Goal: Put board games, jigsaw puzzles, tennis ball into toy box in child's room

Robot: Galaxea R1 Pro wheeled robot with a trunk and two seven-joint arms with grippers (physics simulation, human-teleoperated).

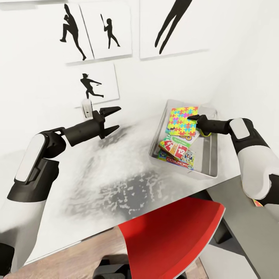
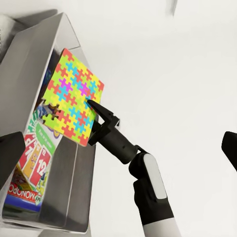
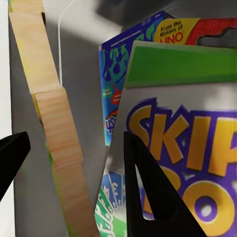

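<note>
A jigsaw puzzle [image 1: 180,118] [image 2: 69,94] stands on edge, tilted, over the toy box [image 1: 211,155] [image 2: 44,54] on the table [image 1: 116,174]. My right gripper [image 1: 190,117] [image 3: 77,134] is open around the puzzle's thin edge [image 3: 54,138], with gaps beside both fingers. In the box lie the SKIP-BO board game [image 1: 174,147] [image 3: 187,148], the MONOPOLY one [image 1: 176,159] [image 2: 19,197] and a blue one [image 3: 113,79]. My left gripper [image 1: 118,117] hangs open and empty above the table, left of the box. A yellow-green sliver [image 1: 205,134] under the right gripper cannot be identified.
A red chair [image 1: 170,240] is tucked under the table's near edge. A small white object [image 1: 86,106] stands against the wall behind my left gripper. A lower dark grey desk [image 1: 236,201] adjoins on the right.
</note>
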